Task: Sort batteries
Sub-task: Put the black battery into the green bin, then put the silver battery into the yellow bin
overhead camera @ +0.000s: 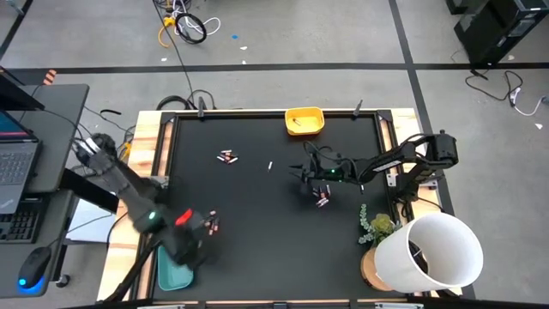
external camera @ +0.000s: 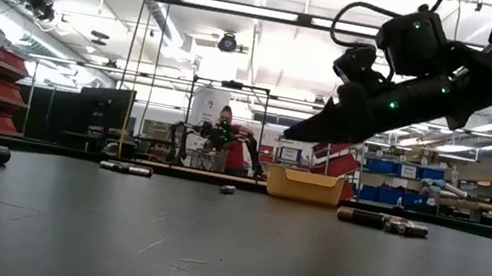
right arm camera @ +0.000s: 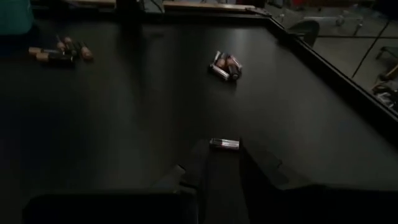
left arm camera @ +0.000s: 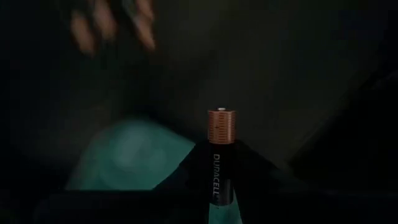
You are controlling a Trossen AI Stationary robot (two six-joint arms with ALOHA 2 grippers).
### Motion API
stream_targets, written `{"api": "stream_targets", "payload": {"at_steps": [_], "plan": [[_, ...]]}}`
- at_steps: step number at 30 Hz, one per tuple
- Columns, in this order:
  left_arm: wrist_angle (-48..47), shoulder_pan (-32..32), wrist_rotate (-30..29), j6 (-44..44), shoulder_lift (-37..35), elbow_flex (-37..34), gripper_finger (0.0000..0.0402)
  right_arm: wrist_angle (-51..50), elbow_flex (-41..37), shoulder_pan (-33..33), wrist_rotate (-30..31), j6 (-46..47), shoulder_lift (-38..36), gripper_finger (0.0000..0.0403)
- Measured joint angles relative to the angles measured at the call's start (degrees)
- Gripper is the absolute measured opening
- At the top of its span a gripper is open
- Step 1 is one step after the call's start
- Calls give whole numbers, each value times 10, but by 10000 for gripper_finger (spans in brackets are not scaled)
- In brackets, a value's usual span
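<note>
My left claw grips a copper-and-black cylindrical battery upright, a teal tray beneath. My right claw is empty, a silvery cylindrical battery ahead of it on the black bench.

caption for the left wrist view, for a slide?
Left gripper holds a copper-and-black Duracell battery upright above the teal tray.

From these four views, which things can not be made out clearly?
- Teal tray, high view: left arm covers a small part of it.
- Teal tray, left wrist view: blurred.
- Yellow bin, low view: its wall hides the contents.
- Batteries, high view: too small to sort by type.
</note>
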Motion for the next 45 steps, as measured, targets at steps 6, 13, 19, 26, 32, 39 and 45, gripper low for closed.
{"api": "stream_targets", "payload": {"at_steps": [6,13,19,26,32,39,45], "plan": [[53,-116,21,-186,64,-1,54,-6,0,-17,1,-10,-4,74],[48,-151,22,-222,124,-2,54,12,0,-30,-1,-15,-5,74],[40,-149,30,-223,155,-14,54,38,0,-38,-13,-27,-5,74],[5,-148,26,-240,165,-18,121,46,0,-51,-45,-27,-5,74],[0,-143,37,-238,165,-16,137,46,0,-51,-45,-27,-5,74],[-82,-94,42,-163,156,54,139,46,0,-51,-45,-25,-5,74],[-156,-2,15,-16,156,103,139,55,0,-51,-62,-13,-5,74]]}}
